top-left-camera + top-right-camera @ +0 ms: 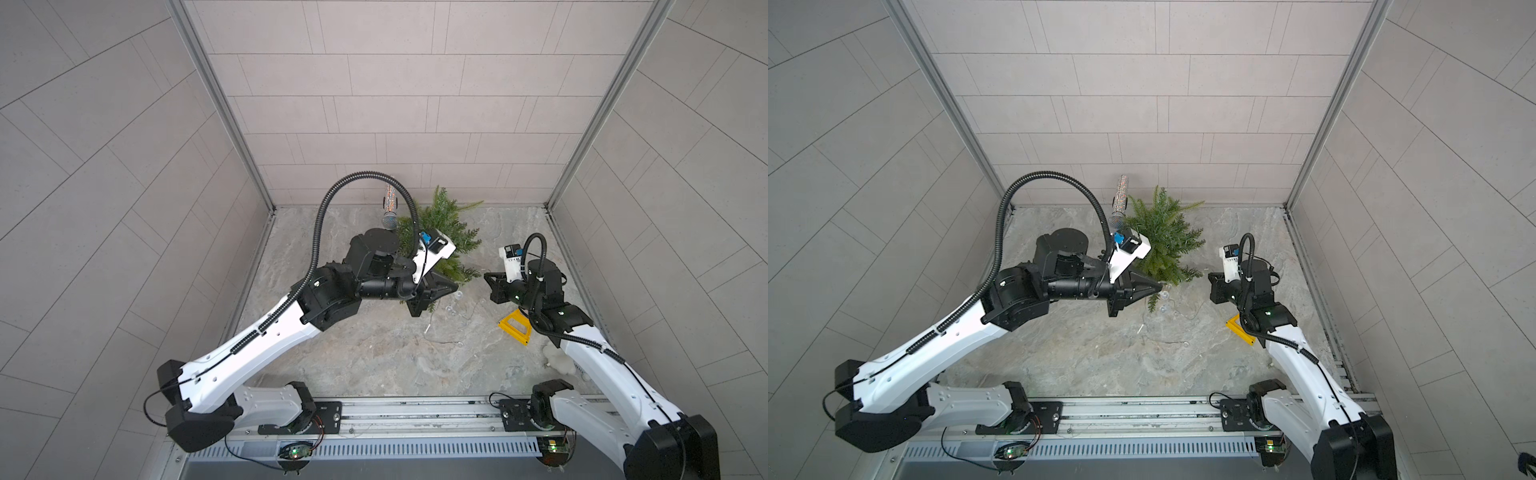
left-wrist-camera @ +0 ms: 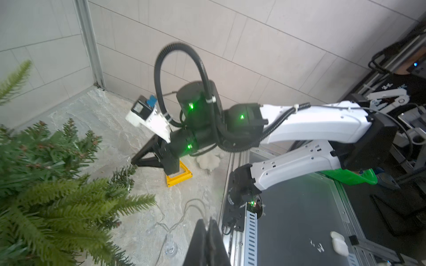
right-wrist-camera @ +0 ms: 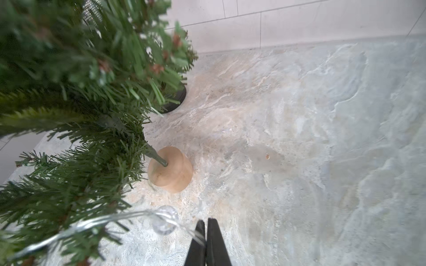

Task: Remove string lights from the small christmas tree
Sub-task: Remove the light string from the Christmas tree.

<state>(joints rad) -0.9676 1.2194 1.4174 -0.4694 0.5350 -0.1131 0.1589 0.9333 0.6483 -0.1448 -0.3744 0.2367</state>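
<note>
Now right gripper (image 3: 205,222) pinching thin silvery string lights (image 3: 164,220) with clear bulbs; strand sprawls on grey marbled bench (image 1: 365,357), 6 o'clock of small green christmas tree (image 1: 441,222). Left gripper (image 2: 207,221) closed.

Left arm (image 1: 286,330) and right arm (image 1: 606,378), white smooth shells, black boxy joints, black ribbed hoses (image 1: 328,203) arching over wrists, small green lights (image 2: 190,106), blue plug (image 1: 424,237) on white camera mount (image 1: 444,248)
</note>
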